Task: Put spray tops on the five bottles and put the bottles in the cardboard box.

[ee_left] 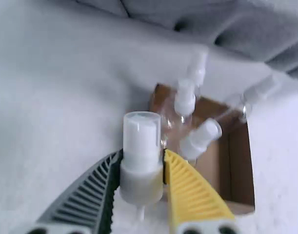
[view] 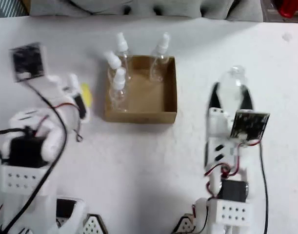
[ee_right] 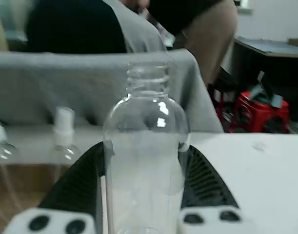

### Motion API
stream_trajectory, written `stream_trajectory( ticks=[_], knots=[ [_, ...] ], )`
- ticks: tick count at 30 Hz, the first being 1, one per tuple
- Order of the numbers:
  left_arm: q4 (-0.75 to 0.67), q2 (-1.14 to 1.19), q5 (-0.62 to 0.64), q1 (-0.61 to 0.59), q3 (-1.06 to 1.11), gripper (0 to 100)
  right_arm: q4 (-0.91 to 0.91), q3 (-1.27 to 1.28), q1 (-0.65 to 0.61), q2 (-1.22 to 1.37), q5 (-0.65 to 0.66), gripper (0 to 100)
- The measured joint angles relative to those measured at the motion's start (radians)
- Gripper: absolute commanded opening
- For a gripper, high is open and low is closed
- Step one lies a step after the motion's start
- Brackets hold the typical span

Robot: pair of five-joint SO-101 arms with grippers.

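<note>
Clamping a spray top (ee_left: 141,139), my left gripper (ee_left: 142,157) sits just left of the cardboard box (view: 139,117). My right gripper (ee_right: 145,150) squeezes the uncapped bottle (ee_right: 146,122) right of the box.

White table (view: 139,165); cardboard box (view: 139,116) on it

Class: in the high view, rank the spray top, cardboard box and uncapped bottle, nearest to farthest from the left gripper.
1. The spray top, held in the left gripper.
2. The cardboard box, beside it, mid-table.
3. The uncapped bottle, across the table in the right gripper.
</note>
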Motion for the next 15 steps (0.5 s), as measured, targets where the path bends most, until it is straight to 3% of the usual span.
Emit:
stream_trajectory(
  ticks=[9, 15],
  knots=[
    [0.0, 0.0, -0.009, -0.14, -0.259, 2, 0.0, 0.005, -0.545, -0.235, -0.032, 1.6],
    [-0.011, 0.037, -0.118, -0.143, -0.516, 2, -0.003, 0.12, -0.666, -0.206, -0.034, 1.6]
  ],
)
